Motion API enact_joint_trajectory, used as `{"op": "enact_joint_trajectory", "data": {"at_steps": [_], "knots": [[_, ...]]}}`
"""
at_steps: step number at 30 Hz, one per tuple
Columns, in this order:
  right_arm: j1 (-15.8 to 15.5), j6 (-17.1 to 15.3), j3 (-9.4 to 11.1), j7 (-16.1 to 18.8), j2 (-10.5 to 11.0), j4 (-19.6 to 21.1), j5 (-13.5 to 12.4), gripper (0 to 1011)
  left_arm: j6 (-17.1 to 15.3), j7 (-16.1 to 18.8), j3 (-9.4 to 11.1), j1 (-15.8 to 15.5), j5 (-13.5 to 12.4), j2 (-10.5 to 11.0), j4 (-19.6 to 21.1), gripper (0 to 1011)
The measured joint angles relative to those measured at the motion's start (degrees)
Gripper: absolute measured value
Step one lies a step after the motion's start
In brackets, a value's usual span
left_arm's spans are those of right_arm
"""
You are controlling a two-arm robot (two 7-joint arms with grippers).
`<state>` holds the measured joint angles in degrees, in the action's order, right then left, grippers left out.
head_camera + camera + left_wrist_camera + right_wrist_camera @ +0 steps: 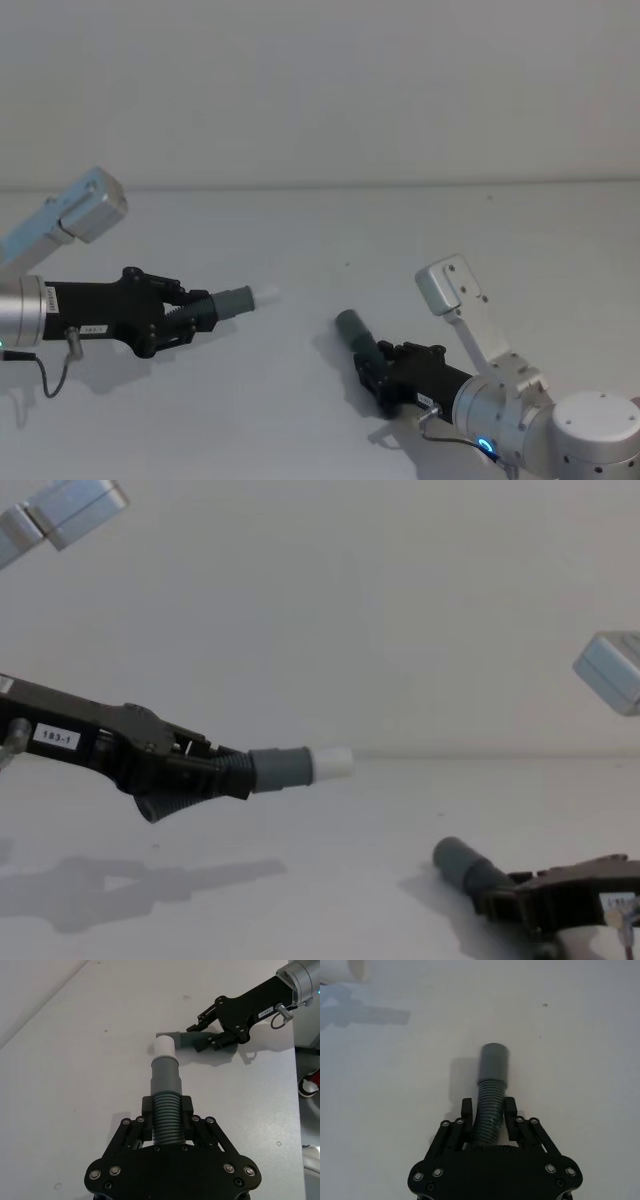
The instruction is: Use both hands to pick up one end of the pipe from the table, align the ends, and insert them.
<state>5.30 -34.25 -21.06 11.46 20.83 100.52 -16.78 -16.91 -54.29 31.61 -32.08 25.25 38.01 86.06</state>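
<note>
Table (pixel 300 250): white, matte.
Left end effector (pixel 195 310): jaws closed narrowly on the pipe (pixel 167 1115), just behind the white-tipped cuff (pixel 240 299); held clear above the table.
Right end effector (pixel 372 365): closing on the pipe behind the socket cuff (pixel 352 328), low over the table.
Pipe: dark grey, ribbed.
Cuffs: smooth grey, well apart, angled toward each other.

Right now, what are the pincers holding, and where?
The left pincer holds the hose by its ribbed part, just behind the white-tipped end; the right pincer is still closing on it just behind the plain end.
</note>
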Motion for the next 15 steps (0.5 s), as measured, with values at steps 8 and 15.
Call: {"op": "enact_joint_trajectory", "data": {"at_steps": [8,15], "knots": [[-0.1,0.8,-0.1,0.9,0.4,-0.1,0.5,222,0.0,0.7,0.0,0.3,0.4,0.5,0.6,292],[-0.2,3.1,0.0,2.1,1.0,-0.2,1.0,214,0.0,1.1,0.1,0.4,0.7,0.8,1.0,292]]}}
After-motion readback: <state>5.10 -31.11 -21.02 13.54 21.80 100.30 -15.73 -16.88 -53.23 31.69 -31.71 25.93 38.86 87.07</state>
